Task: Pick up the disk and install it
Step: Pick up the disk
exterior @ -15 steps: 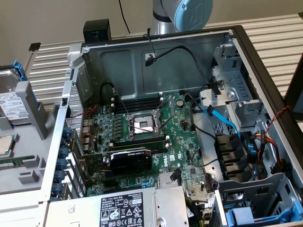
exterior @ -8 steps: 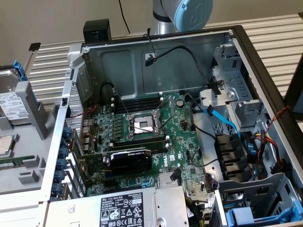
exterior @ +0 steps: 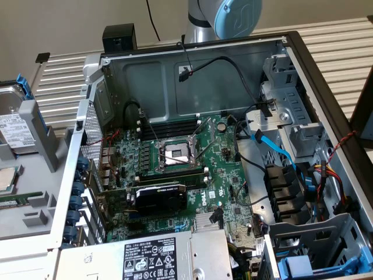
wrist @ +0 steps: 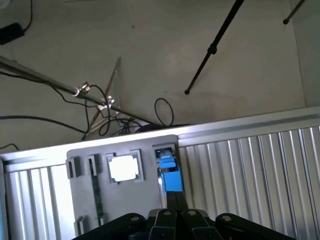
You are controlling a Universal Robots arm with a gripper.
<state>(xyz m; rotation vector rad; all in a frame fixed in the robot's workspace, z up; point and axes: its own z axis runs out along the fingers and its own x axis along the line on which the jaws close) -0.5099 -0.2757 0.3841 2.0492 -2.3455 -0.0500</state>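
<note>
Gripper [wrist: 174, 199] hangs above the grey parts tray [wrist: 125, 215], fingers fully closed, nothing in them. Disk [wrist: 170, 176] stands on edge in its tray slot, just beside the slot with the square processor chip [wrist: 123, 168]. In the exterior view the disk [exterior: 13, 125] is at that view's far left, outside the PC case [exterior: 175, 73].

Reads as the approach for the pick. To do it well, I'd say:
- centre on the blue carrier
- spread the jaws wider than the disk's thin edge before descending
- come straight down
- stay off the chip

Disk look: silver body, white printed label, bright blue plastic frame.
</note>
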